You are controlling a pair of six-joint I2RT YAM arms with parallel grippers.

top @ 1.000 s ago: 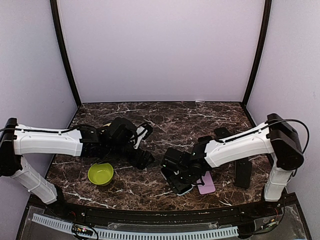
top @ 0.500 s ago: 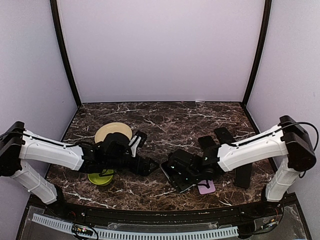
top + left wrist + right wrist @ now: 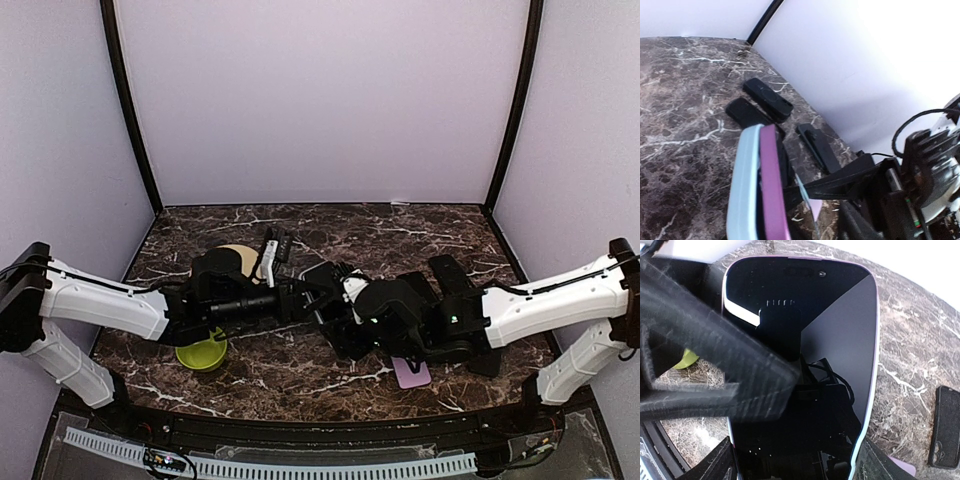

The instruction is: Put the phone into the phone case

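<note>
The phone (image 3: 805, 340) has a black screen and a purple rim, and it sits against a light-blue case (image 3: 742, 190). In the left wrist view I see the pair edge-on, the purple phone (image 3: 771, 190) beside the case. My right gripper (image 3: 800, 465) is shut on the phone's long edges. My left gripper (image 3: 760, 205) is closing across the pair, with one finger (image 3: 715, 360) lying over the screen. In the top view the left gripper (image 3: 303, 296) and the right gripper (image 3: 342, 306) meet above the table's middle and the right one holds the phone off the table.
A pink flat piece (image 3: 412, 372) lies at the front right. Black phones or cases lie at the right (image 3: 455, 275) (image 3: 488, 348) and also show in the left wrist view (image 3: 767, 97). A green bowl (image 3: 200, 350) and a tan plate (image 3: 235, 258) are at the left.
The phone and case have been lifted from the front of the table to mid-air at the middle. Both grippers moved in and up; the left one is closing on the pair.
</note>
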